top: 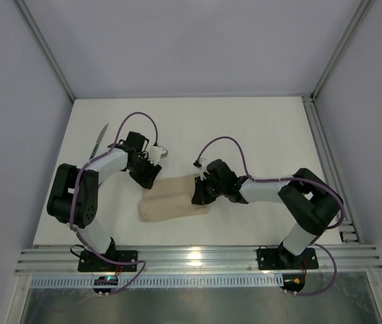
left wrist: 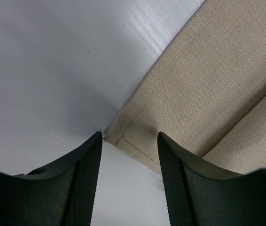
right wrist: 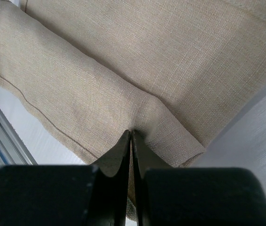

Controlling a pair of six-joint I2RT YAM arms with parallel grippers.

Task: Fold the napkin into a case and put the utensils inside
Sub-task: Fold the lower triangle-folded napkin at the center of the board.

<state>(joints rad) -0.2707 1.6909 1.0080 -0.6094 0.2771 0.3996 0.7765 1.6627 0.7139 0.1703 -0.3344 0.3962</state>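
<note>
Now the right gripper (right wrist: 131, 134) nips the napkin (top: 171, 202) while the left gripper (left wrist: 129, 136) gapes

We see the right fingers pressed flat together, their tips biting a pucker in the long folded flap of beige cloth. On the left, the jaws stand well spread and hold nothing, with the napkin's stitched corner lying between the tips. The cloth sits folded into a long, layered band on the white table (top: 245, 128), between the two arms. One slim, dark-handled utensil (top: 99, 140) lies far left, well apart from the cloth, with the left arm between them.
</note>
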